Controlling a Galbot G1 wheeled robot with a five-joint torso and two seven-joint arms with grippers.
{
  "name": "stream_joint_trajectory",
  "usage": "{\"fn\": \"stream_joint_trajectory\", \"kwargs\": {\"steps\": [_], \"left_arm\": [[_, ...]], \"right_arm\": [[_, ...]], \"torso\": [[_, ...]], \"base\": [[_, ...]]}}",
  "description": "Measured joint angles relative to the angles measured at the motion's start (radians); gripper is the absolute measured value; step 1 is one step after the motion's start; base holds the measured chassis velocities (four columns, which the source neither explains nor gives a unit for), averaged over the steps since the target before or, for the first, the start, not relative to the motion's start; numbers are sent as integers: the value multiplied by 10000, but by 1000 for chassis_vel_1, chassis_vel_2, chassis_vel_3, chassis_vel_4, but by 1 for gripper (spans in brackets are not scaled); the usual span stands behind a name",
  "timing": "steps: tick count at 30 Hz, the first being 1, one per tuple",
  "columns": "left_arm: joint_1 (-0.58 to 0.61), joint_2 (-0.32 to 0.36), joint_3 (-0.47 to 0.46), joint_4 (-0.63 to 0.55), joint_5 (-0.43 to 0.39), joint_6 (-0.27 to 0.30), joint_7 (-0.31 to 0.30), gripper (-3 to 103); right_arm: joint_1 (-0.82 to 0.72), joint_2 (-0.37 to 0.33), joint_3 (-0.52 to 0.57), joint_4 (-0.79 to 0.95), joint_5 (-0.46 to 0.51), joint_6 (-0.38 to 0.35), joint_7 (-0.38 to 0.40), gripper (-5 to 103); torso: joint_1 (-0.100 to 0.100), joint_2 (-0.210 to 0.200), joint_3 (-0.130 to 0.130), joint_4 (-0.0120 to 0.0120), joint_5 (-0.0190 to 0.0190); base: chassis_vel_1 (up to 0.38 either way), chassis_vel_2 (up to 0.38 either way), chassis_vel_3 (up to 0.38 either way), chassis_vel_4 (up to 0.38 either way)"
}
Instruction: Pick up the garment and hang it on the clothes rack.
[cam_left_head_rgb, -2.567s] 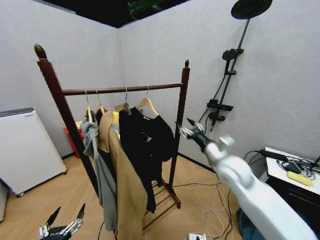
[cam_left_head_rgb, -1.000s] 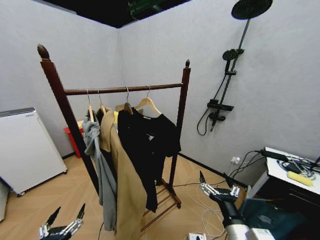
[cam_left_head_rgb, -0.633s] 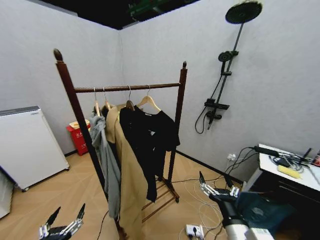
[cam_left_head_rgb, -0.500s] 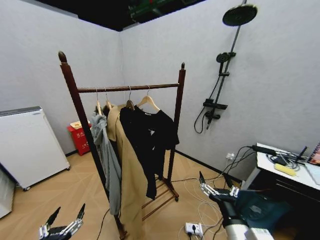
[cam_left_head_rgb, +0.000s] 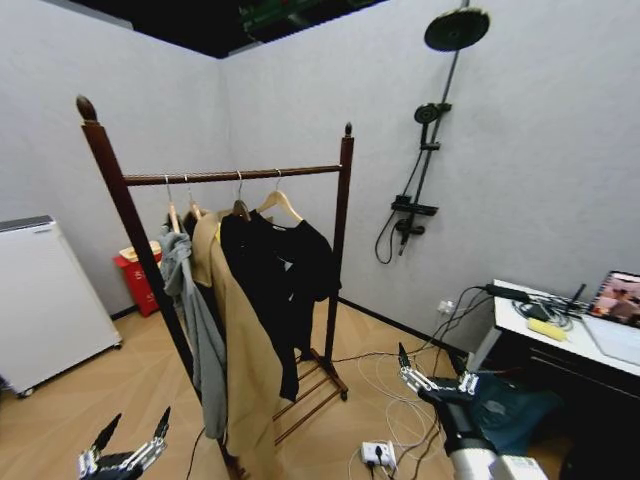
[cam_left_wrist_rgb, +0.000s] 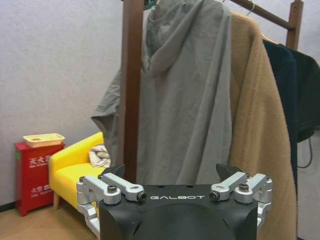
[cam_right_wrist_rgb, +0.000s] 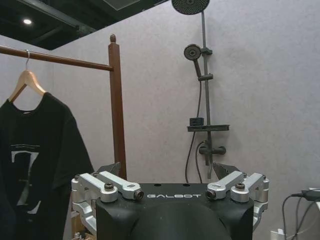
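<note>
Corner room: pale grey textured walls, herringbone wood floor (cam_left_head_rgb: 60, 400), black shower fixture (cam_left_head_rgb: 420, 120) on the wall right of the rack.

Clothes rack (cam_left_head_rgb: 342, 215): dark reddish-brown wood, two posts with ball finials, one horizontal bar, slatted shelf at foot. Stands ahead of both grippers, between them in the head view.

Garment (cam_left_head_rgb: 275, 280): black soft cloth on a pale wooden hanger (cam_left_head_rgb: 277, 203), hung on the bar nearest the right-hand post. Well apart from both grippers, touched by neither. Beside it, further along the bar: long tan coat (cam_left_head_rgb: 240, 350), fuzzy texture, then grey hoodie (cam_left_head_rgb: 195, 320).

Left gripper (cam_left_head_rgb: 128, 438): low in the head view, left of the rack, fingers spread wide, holding nothing.
Right gripper (cam_left_head_rgb: 437, 372): low in the head view, right of the rack, above loose cables and a power strip (cam_left_head_rgb: 377, 454), fingers spread wide, holding nothing.

View differences:
- Left wrist: looks past its metal fingers (cam_left_wrist_rgb: 112, 186) at the near post, hoodie and coat close up; also a yellow sofa (cam_left_wrist_rgb: 80, 167) and red cabinet (cam_left_wrist_rgb: 32, 172) behind the rack.
- Right wrist: black garment hangs beside the far post, with a faint pale print on the chest; shower fixture beyond.
- Head: white appliance (cam_left_head_rgb: 45, 295) far left of the left gripper; desk (cam_left_head_rgb: 570, 335) with laptop (cam_left_head_rgb: 620, 300) right of the right gripper.
</note>
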Motion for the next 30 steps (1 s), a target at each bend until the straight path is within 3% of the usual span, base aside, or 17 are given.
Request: {"fn": "stream_joint_trajectory", "kwargs": {"steps": [30], "left_arm": [[0,0,0,0,0,0,0,100]], "right_arm": [[1,-1,-1,-6,1,-1,0,100]], "torso": [[6,1,4,-1,2]], "base": [[-109,-116,-116,-117]]}}
